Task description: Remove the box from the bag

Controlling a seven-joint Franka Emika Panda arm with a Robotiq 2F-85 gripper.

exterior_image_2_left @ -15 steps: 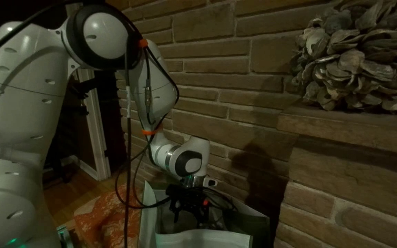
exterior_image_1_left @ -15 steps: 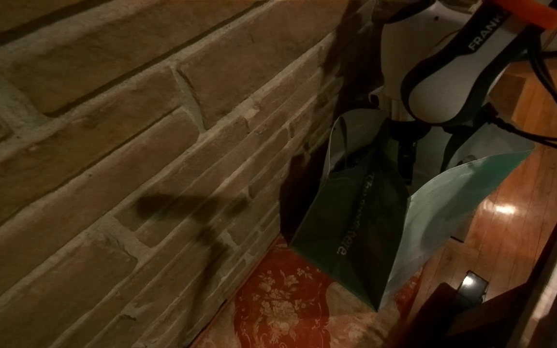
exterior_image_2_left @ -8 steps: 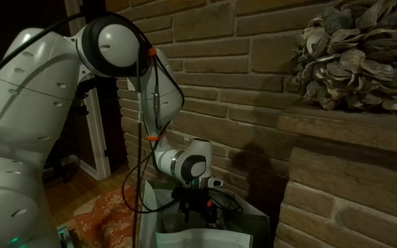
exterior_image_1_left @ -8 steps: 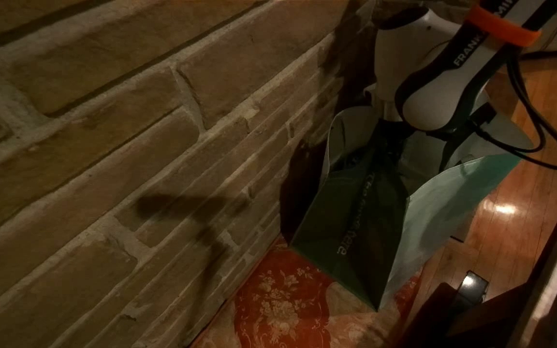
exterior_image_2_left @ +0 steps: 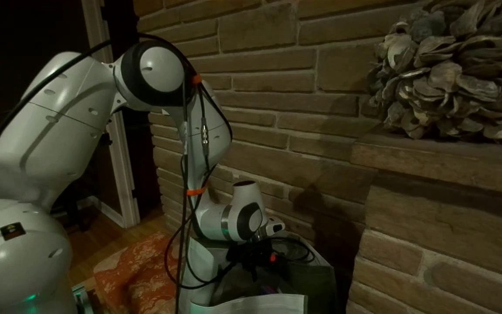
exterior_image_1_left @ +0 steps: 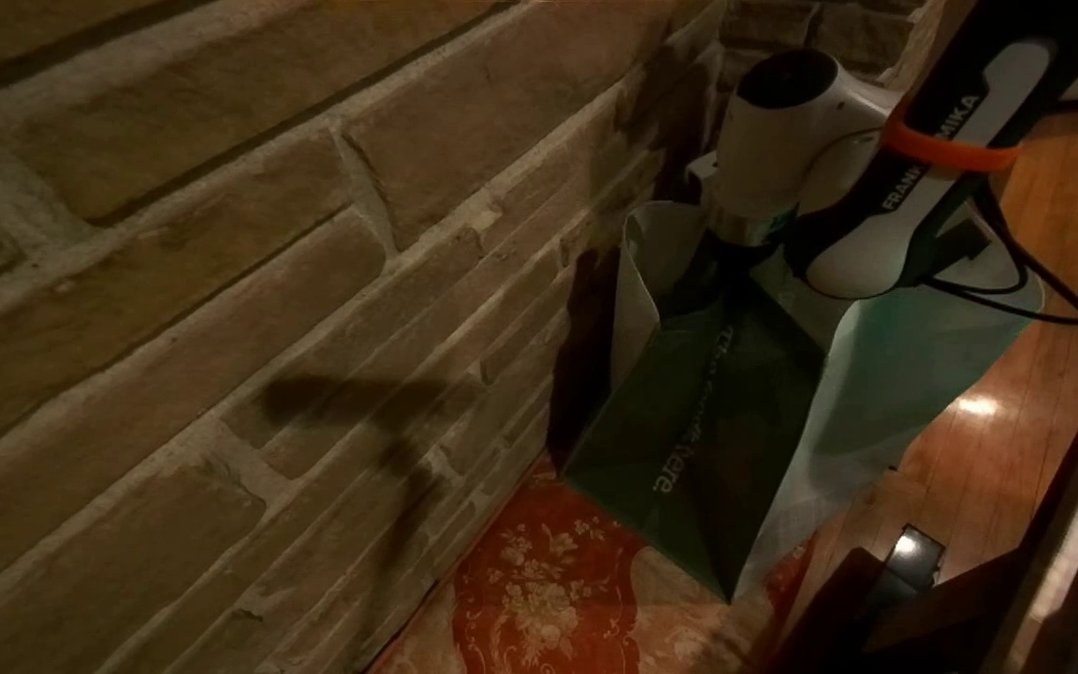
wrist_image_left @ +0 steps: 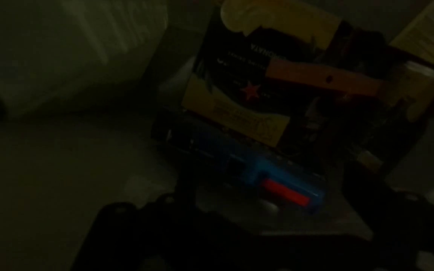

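Had the tool (wrist_image_left: 268, 175) nearest in the dim wrist view, down inside the bag (exterior_image_1_left: 735, 421), with fingers (wrist_image_left: 184, 190) spread wide and no visible hold on anything. Made out the blue box (wrist_image_left: 239, 160) just beyond the fingertips, lying slantwise inside the bag with a narrow side up and a bright red strip near one end. Could not tell, in such darkness, about contact with either finger. Found a black-and-yellow Limonata carton (wrist_image_left: 236, 90) right along the far edge of the box, crowding that side, with print upside down. Noted an orange-red band (wrist_image_left: 322, 78) reaching over the right part of the carton, dark packaging (wrist_image_left: 409, 86) past it, too murky to name, and a yellow package (wrist_image_left: 428, 34) in the corner.

Saw the bag upright on a floral-patterned fabric surface, with paler panels bowed around the tool and hiding most of the contents. In an exterior view, met a looped black cable (exterior_image_2_left: 198, 288) hanging at the mouth of the bag, cluttering the opening together with the wrist of the white arm (exterior_image_2_left: 159, 69). Saw a stone-block wall (exterior_image_1_left: 268, 309) close along one side of the bag, hemming it in. Farther off, spotted a dark glossy block (exterior_image_1_left: 913, 562) against the wooden floor (exterior_image_1_left: 932, 487), and a stone ledge (exterior_image_2_left: 442, 161) topped by a cluster of grey shells (exterior_image_2_left: 451, 78).
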